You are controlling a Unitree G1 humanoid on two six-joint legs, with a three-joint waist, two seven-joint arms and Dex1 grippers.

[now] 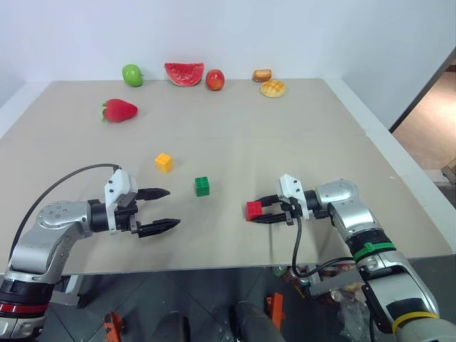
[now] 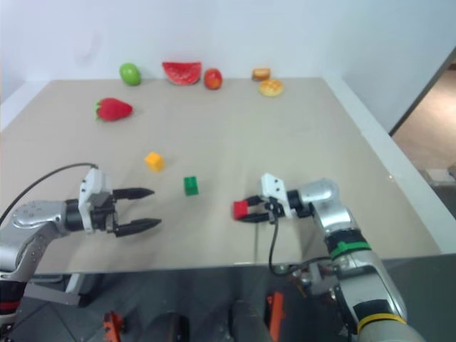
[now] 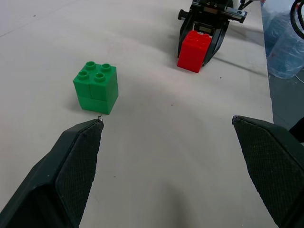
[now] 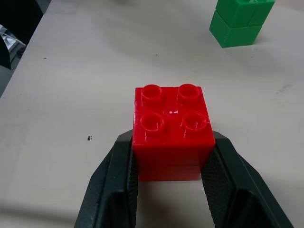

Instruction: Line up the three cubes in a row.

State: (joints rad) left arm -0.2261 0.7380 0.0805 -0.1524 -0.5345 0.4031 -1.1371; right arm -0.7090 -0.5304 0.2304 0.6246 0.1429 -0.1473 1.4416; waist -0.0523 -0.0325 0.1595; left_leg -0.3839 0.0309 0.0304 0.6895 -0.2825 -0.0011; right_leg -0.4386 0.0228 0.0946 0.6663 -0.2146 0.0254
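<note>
Three studded cubes are on the beige table (image 1: pixel 306 135). The yellow-orange cube (image 1: pixel 164 162) lies furthest back, and the green cube (image 1: pixel 202 186) sits to its right and nearer me. My right gripper (image 1: pixel 257 211) is shut on the red cube (image 1: pixel 254 210), holding it by two sides just above or on the tabletop, to the right of the green cube. In the right wrist view the red cube (image 4: pixel 172 133) sits studs up between the fingers (image 4: pixel 114 185). My left gripper (image 1: pixel 162 209) stands open and empty near the front edge, left of the green cube (image 3: pixel 96 87).
Toy foods line the table's far edge: a green apple (image 1: pixel 132 75), a watermelon slice (image 1: pixel 184 73), a red fruit (image 1: pixel 215 80) and two pastries (image 1: pixel 272 87). A strawberry (image 1: pixel 119 110) lies at the back left. The table's front edge runs just below both grippers.
</note>
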